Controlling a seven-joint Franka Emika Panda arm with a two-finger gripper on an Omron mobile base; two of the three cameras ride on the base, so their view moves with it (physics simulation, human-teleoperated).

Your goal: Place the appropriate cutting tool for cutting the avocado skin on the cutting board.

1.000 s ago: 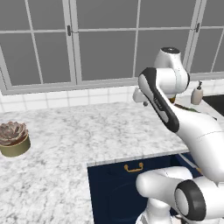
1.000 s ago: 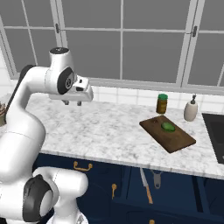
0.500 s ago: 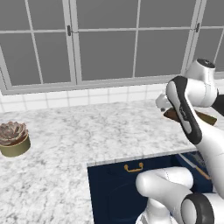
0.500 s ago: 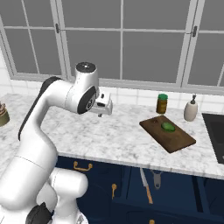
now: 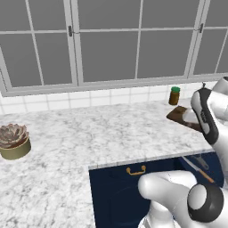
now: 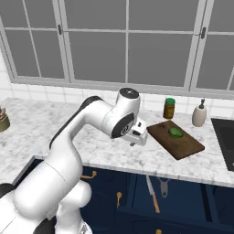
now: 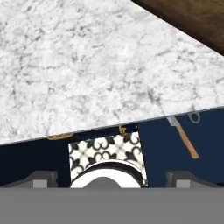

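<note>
The avocado lies on the cutting board. Behind the board stand a jar and, to its right, a soap bottle.

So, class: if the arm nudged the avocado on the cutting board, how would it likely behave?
The avocado looks rounded, so a sideways push would probably make it roll or wobble rather than slide. The cutting board under it looks flat with no raised rim, so it could well roll off onto the counter.
</note>
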